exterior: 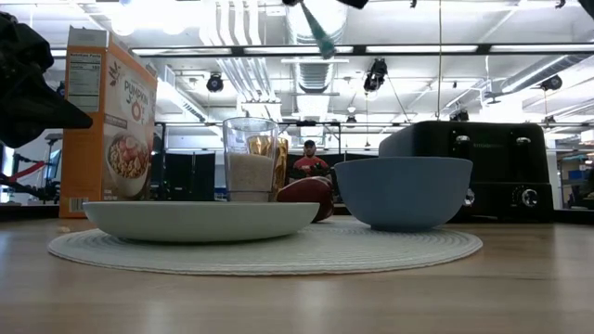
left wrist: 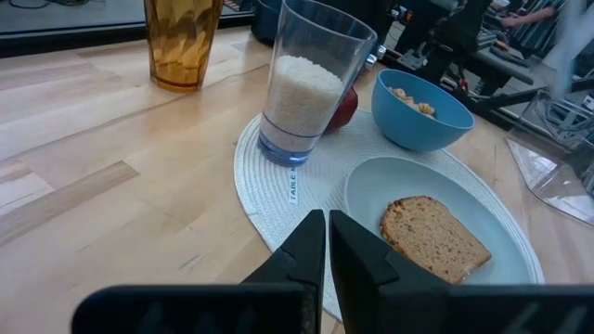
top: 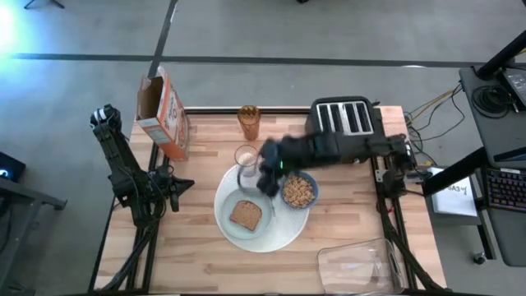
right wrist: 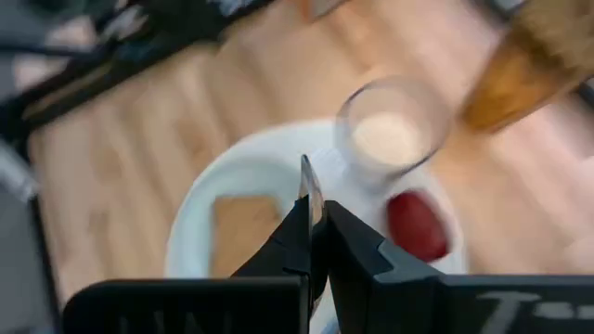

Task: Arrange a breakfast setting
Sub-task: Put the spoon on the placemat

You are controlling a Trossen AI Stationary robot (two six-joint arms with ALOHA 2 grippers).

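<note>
Right gripper (right wrist: 314,218), hovering over the large round white plate (top: 283,232), pinches a thin metal spoon (right wrist: 309,190) whose handle juts forward past its fingertips, above the brown toast (top: 246,215), glass of white grains and smooth red fruit (right wrist: 415,225).

1 overhead, 1 table-level view; 2 wrist views look closely; all share the glass of white grains.
</note>
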